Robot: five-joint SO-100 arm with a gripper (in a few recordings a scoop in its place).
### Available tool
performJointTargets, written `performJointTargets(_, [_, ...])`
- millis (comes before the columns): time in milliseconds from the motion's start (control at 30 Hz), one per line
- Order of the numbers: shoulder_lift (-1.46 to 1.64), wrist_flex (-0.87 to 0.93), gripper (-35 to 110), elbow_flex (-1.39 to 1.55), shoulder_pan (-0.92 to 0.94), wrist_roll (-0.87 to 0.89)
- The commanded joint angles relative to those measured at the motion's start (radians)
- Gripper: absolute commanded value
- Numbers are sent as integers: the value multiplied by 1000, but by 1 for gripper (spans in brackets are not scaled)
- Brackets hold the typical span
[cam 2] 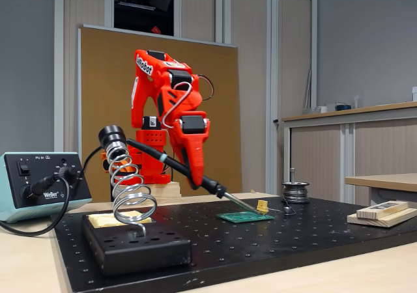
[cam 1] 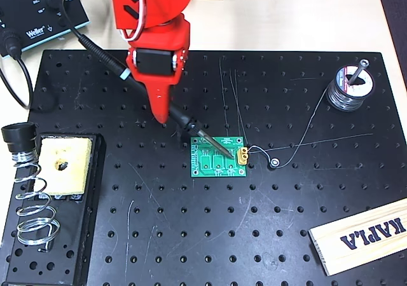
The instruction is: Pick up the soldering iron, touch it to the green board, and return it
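My red gripper (cam 1: 164, 113) (cam 2: 195, 181) is shut on the soldering iron (cam 1: 191, 125) (cam 2: 210, 185), gripping its black handle just behind the wider collar. The iron slants down to the right, its cable trailing back to the upper left. Its thin metal tip rests on the green board (cam 1: 213, 161) (cam 2: 245, 217), close to the yellow connector (cam 1: 242, 154) (cam 2: 262, 206) on the board's right edge. The board lies flat near the middle of the black perforated plate (cam 1: 191, 235) (cam 2: 260, 241).
A coiled spring holder (cam 1: 30, 197) (cam 2: 129, 189) and yellow sponge (cam 1: 63, 165) sit on a black base at left. The Weller box (cam 1: 38, 9) (cam 2: 39, 182) stands at top left. A solder spool (cam 1: 350, 88) (cam 2: 296, 192) and wooden block (cam 1: 362, 235) (cam 2: 383, 211) lie at right.
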Motion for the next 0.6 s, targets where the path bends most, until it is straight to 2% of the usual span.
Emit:
performJointTargets(0, [69,44,0,-49,46,-43])
performJointTargets(300, [173,232,0,-160,230,-115])
performJointTargets(567, [252,482,0,-350,469,-52])
